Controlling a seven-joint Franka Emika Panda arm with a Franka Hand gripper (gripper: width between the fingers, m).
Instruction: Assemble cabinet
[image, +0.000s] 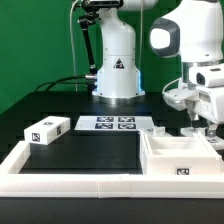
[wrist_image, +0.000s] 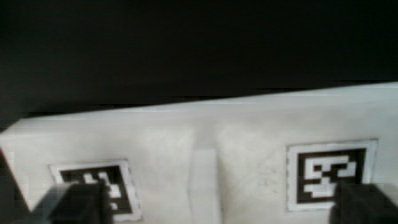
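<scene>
In the exterior view, the white plastic box-shaped cabinet (image: 180, 160) sat on the black tabletop (image: 90, 150), at the near corner on the exterior view's right, with its open side up. The hand (image: 196, 118) hung over a separate white panel behind the cabinet, and its spread could not be told here. Thin hollow plastic would likely be light, stiff and rather slick, so one upright wall looked the best hold.

In the wrist view, the hand (wrist_image: 217, 205) stood wide. Its dark fingertips (wrist_image: 71, 205) flanked a white two-tagged face and gripped nothing.
</scene>
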